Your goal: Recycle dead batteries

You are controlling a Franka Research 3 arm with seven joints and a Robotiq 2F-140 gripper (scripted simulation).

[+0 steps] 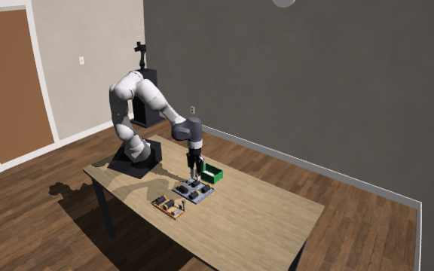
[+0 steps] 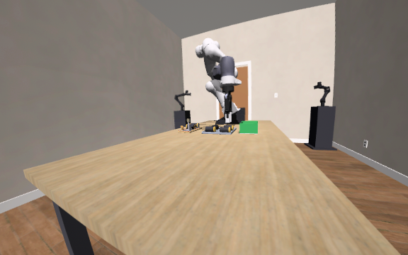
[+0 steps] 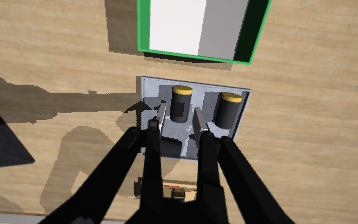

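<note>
The gripper is partly open and points down over the tray. Its fingertips stand either side of a dark battery with a yellow end, not gripping it. The grey tray holds this and three more batteries: one beside it and two on the other side, partly hidden in the wrist view. Two batteries sit on the orange bulb holder. Whether its bulb is lit cannot be told. The green box stands upright.
The green box is close beside the tray, and the bulb holder lies on the tray's opposite side. A small upright post stands on the holder. The arm's dark base plate is at the table's far end.
</note>
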